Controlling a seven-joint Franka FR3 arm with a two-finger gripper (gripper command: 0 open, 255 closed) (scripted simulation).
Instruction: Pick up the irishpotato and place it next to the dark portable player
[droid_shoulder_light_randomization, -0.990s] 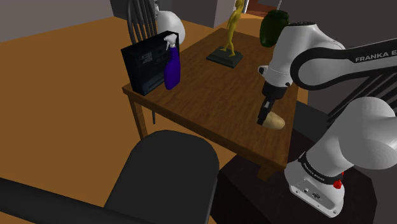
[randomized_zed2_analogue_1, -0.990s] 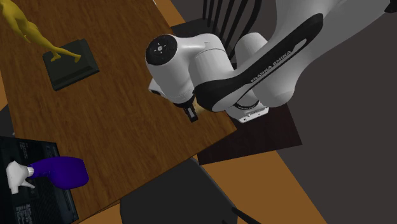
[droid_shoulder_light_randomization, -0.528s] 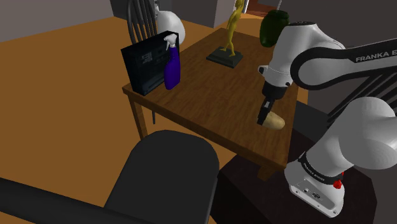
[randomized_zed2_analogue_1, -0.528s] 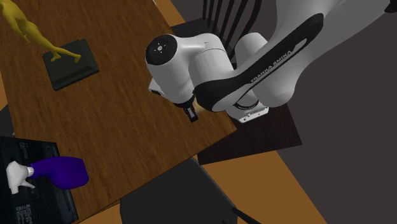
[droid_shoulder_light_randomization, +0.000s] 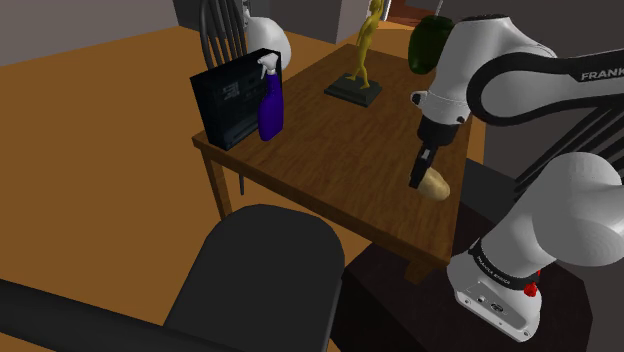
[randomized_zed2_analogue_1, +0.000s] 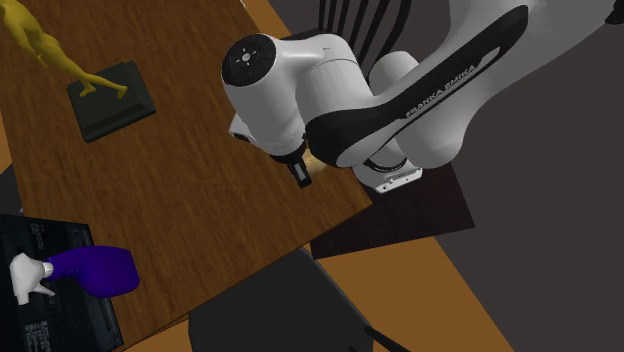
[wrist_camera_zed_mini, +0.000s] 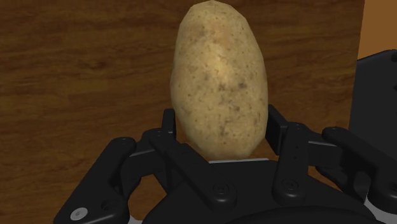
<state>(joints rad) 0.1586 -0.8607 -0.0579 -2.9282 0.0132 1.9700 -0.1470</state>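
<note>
player (droid_shoulder_light_randomization: 232, 98): black box, I see it upright at the table's (droid_shoulder_light_randomization: 330, 165) end on the shoulder view's left, purple bottle (droid_shoulder_light_randomization: 271, 105) just beside it
fingers (wrist_camera_zed_mini: 168, 127): clamped on the potato (wrist_camera_zed_mini: 219, 83), one each side
gripper (droid_shoulder_light_randomization: 417, 182): near the table's edge on that view's right
potato: tan, speckled, oval; well apart from the player

Spray bottle (droid_shoulder_light_randomization: 270, 108) stands beside the player (droid_shoulder_light_randomization: 230, 98) on the table (droid_shoulder_light_randomization: 335, 145).
</note>
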